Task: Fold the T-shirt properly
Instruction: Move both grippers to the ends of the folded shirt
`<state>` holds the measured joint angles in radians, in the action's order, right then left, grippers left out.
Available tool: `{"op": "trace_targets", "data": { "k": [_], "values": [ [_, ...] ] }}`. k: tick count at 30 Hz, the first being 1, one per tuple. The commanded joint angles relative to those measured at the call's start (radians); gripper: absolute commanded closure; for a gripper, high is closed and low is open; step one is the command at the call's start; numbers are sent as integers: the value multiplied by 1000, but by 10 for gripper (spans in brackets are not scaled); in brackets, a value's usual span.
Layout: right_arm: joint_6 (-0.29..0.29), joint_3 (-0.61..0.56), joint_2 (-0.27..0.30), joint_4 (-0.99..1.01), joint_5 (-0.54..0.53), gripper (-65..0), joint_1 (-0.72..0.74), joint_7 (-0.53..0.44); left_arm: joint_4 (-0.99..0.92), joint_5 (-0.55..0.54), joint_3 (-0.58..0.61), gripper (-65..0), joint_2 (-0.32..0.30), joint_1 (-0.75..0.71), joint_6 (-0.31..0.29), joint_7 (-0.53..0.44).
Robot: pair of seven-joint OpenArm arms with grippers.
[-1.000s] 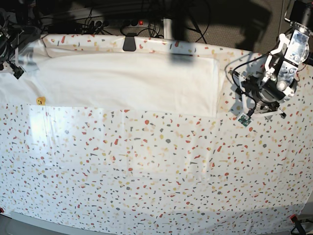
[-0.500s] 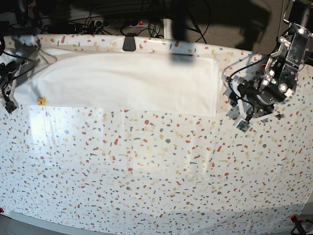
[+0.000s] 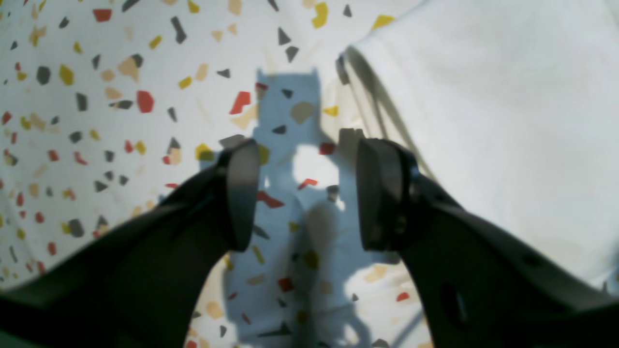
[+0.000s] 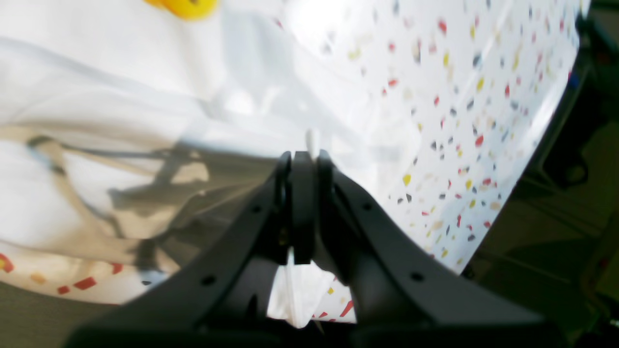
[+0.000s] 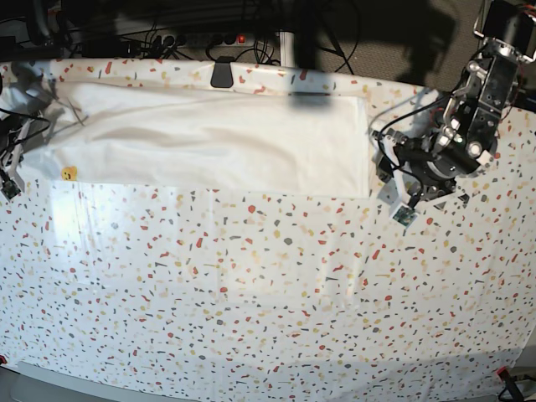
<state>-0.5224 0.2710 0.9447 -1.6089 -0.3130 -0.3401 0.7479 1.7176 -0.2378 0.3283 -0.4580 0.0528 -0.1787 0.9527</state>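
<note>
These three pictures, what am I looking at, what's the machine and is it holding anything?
It is a robot with two arms. One picture looks down on the whole table cover; the other two come from cameras on each wrist. A white T-shirt, already folded into a long band, lies along the far edge. The right claw is shut, pinching the shirt's cloth at one end. The left claw is open and empty, over the speckled cover just beside the shirt's other end.
</note>
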Motion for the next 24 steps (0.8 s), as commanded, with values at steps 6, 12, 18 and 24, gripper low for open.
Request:
{"op": "trace_targets", "data": {
  "k": [6,12,18,24],
  "values": [
    [-90,11,31,-12,10,0,13,-79,18,1,-6,-318,-7,16,7,-11],
    [-117,11,31,-12,9,0,13,-89,108,-69,-6,-318,-7,13,6,-13],
    [-107,11,31,-12,10,0,13,-78,256,-185,-6,-318,-7,8,-40,-18],
    [-34,11,28,-12,99,-149,13,-99,256,-192,-6,-318,0,-47,-50,-55]
  ]
}}
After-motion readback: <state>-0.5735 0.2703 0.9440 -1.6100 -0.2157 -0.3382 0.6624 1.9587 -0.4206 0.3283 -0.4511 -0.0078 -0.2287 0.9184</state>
